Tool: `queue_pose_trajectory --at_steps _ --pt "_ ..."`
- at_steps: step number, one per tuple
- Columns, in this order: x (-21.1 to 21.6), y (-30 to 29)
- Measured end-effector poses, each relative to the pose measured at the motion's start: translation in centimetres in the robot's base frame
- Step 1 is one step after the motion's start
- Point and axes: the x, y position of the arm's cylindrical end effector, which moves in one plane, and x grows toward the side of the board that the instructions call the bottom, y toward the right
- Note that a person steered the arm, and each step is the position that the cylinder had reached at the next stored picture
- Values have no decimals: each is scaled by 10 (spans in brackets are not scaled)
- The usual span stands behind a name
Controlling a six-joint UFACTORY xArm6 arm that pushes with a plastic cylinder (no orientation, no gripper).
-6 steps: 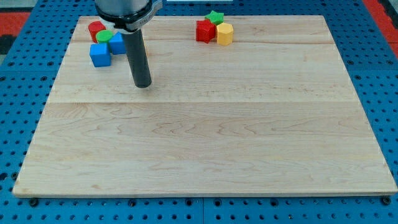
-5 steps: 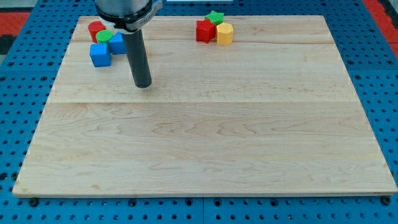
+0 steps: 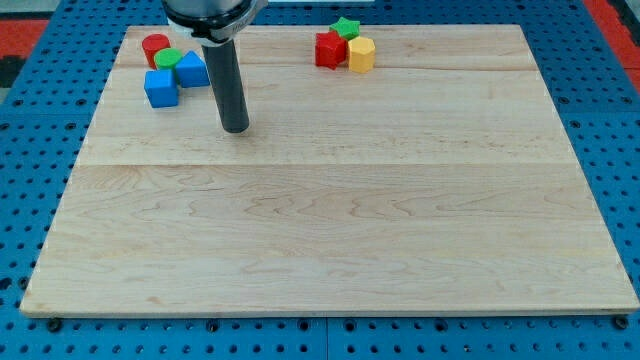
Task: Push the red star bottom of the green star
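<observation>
The red star (image 3: 328, 49) sits near the view's top, just right of the middle, touching the green star (image 3: 346, 28) above and to its right and a yellow block (image 3: 361, 54) on its right. My tip (image 3: 235, 128) rests on the board well to the left of and below this group, with bare board between. The tip touches no block.
A second group lies at the view's top left: a red cylinder (image 3: 155, 47), a green cylinder (image 3: 168, 59), a blue cube (image 3: 160, 88) and another blue block (image 3: 192, 70) just left of my rod. The wooden board (image 3: 330, 250) is ringed by blue pegboard.
My tip has moved a little to the right and slightly up. No block has moved.
</observation>
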Motion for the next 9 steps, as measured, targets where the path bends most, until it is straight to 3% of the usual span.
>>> queue_pose_trajectory --at_steps 9 --pt "-116 40"
